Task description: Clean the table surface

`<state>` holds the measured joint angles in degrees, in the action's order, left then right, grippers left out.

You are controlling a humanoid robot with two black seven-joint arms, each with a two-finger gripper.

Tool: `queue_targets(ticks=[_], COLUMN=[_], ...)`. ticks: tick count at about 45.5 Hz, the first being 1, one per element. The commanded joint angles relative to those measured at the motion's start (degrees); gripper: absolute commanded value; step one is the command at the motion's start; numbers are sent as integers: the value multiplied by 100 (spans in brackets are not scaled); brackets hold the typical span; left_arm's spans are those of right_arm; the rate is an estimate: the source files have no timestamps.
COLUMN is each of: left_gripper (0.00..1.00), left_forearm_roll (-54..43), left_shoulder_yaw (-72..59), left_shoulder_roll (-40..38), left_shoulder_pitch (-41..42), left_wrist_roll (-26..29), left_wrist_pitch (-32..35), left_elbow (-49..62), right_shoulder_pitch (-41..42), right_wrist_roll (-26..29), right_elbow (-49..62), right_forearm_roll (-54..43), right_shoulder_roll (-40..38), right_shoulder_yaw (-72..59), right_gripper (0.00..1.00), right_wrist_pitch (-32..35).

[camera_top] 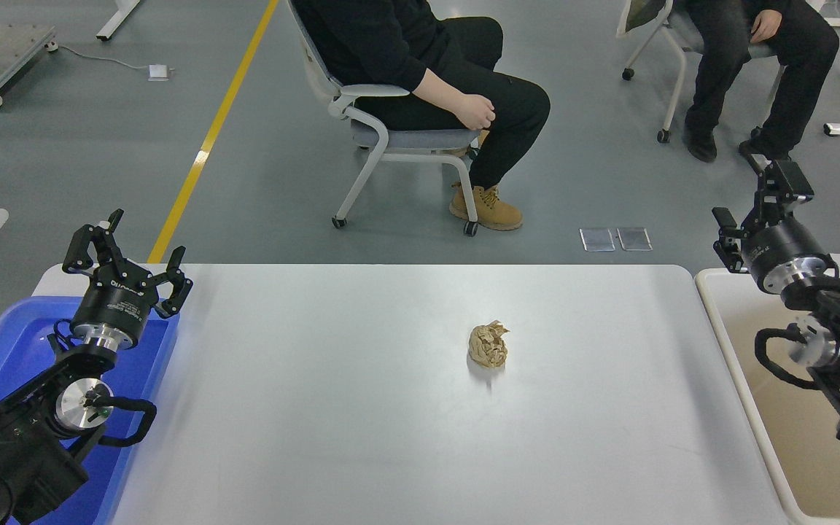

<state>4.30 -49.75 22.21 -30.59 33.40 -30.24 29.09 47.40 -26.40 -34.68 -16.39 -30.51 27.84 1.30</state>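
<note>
Light, soft paper wad alone on smooth tabletop, easily pinched across its middle; right tool empty and spread, left tool likewise.

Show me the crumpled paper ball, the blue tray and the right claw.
crumpled paper ball [488, 345], head view, its middle
blue tray [20, 334], head view, bare floor
right claw [757, 195], head view, between its fingertips

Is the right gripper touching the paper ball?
Apart. Head view: right gripper hangs over the beige bin; bare table separates it from the paper ball.
</note>
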Motion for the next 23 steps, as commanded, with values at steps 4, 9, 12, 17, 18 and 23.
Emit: queue_targets(ticks=[4, 9, 12, 17, 18, 23], left_gripper=[100, 100, 100, 100, 100, 100], left_forearm_roll=[0, 0, 0, 0, 0, 0], left_shoulder_yaw=[0, 0, 0, 0, 0, 0], left_shoulder_roll=[-6, -6, 3, -6, 2, -6], left_shoulder_pitch=[0, 0, 0, 0, 0, 0], left_wrist_roll=[0, 0, 0, 0, 0, 0], left_wrist_pitch=[0, 0, 0, 0, 0, 0], left_elbow=[0, 0, 0, 0, 0, 0], right_shoulder_pitch=[1578, 2492, 2765, 2994, 3012, 3021], right_wrist_roll=[4, 21, 21, 21, 21, 21], right_elbow=[-65, -56, -47, -30, -38, -56], right_forearm_roll=[-91, -583, -829, -1181, -1260, -1691], right_shoulder_roll=[-403, -254, 71, 493, 546, 871], right_shoulder_yaw=[-2668, -4188, -4734, -5209, -5245, -5289], right_gripper=[99, 99, 99, 99, 99, 99], right_wrist_pitch=[160, 177, 186, 186, 186, 195])
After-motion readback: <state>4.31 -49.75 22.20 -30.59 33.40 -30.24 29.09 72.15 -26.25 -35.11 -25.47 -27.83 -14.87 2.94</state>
